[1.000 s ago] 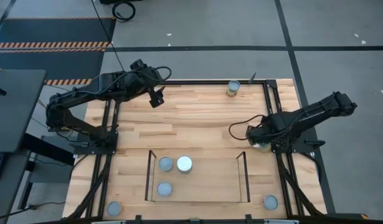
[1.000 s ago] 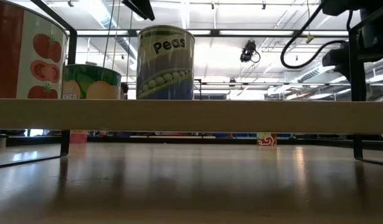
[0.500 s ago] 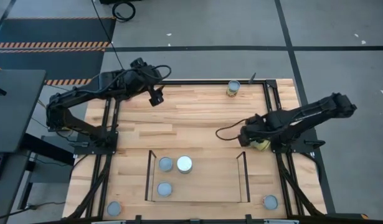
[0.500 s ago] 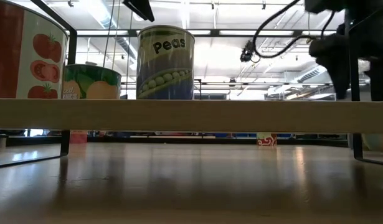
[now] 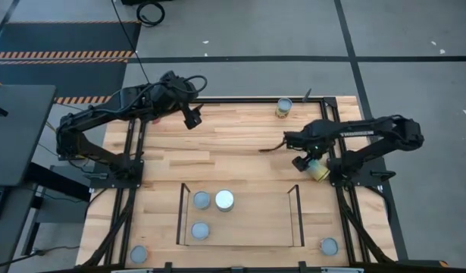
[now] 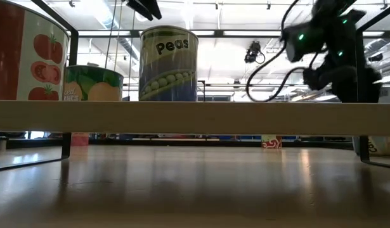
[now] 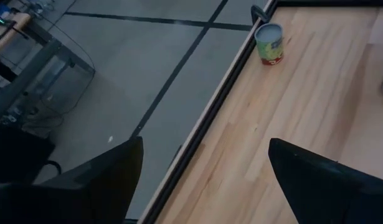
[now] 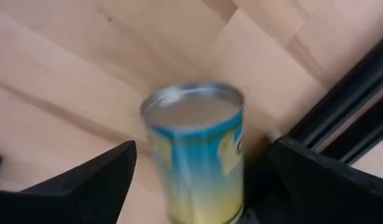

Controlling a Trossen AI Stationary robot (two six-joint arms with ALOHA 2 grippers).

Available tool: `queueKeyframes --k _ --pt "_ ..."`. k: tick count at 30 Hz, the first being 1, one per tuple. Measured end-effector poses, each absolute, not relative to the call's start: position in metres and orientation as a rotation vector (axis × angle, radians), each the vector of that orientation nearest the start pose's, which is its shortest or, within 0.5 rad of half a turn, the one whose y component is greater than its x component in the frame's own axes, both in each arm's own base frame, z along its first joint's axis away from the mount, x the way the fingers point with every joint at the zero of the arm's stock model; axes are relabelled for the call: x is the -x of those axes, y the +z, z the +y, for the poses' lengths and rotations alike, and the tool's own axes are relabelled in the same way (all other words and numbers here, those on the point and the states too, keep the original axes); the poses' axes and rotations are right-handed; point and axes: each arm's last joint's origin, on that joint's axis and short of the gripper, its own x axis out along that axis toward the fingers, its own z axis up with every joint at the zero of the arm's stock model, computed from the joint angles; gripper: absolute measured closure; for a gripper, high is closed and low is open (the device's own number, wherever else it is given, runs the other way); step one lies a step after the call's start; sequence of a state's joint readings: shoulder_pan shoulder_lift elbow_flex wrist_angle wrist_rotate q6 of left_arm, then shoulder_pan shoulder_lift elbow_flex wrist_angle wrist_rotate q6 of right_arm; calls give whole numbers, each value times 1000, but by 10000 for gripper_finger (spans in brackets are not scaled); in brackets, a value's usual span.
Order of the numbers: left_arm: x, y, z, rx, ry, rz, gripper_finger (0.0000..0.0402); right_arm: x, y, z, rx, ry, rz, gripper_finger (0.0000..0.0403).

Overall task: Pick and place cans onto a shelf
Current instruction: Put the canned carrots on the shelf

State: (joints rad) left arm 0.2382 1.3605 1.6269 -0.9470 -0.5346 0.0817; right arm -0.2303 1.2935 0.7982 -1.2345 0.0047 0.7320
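Near table's right edge: right pincer (image 5: 299, 162) open above tipped can (image 5: 318, 172); left pincer (image 5: 192, 119) open, raised.

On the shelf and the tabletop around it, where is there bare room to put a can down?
The shelf is bare across its right half, up to the right upright. Its left end is crowded: three cans. The tabletop is bare between the left gripper and the right gripper, which hangs open beside a tilted can.

cans (image 5: 201, 200): three upright on shelf (image 5: 255, 235) | others on tabletop
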Motion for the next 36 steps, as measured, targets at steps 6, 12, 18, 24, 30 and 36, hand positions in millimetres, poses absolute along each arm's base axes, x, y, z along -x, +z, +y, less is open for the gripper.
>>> queueKeyframes --k 6,12,18,24,30,36 --pt "-247 425 73 -127 716 713 49 -185 180 -56 -757 -650 1657 13" --pt "-247 423 69 -116 705 721 49 -191 162 -59 -754 -617 1771 13" --pt "-247 423 69 -117 707 722 49 -196 149 -61 -763 -623 1822 27" --pt "-247 423 69 -136 703 729 49 -196 152 -59 -765 -630 1793 85" --pt "-247 424 69 -147 702 726 49 -203 184 -62 -755 -659 1606 86" --pt "-239 439 63 -129 696 658 49 -226 252 -63 -644 -577 1232 75"
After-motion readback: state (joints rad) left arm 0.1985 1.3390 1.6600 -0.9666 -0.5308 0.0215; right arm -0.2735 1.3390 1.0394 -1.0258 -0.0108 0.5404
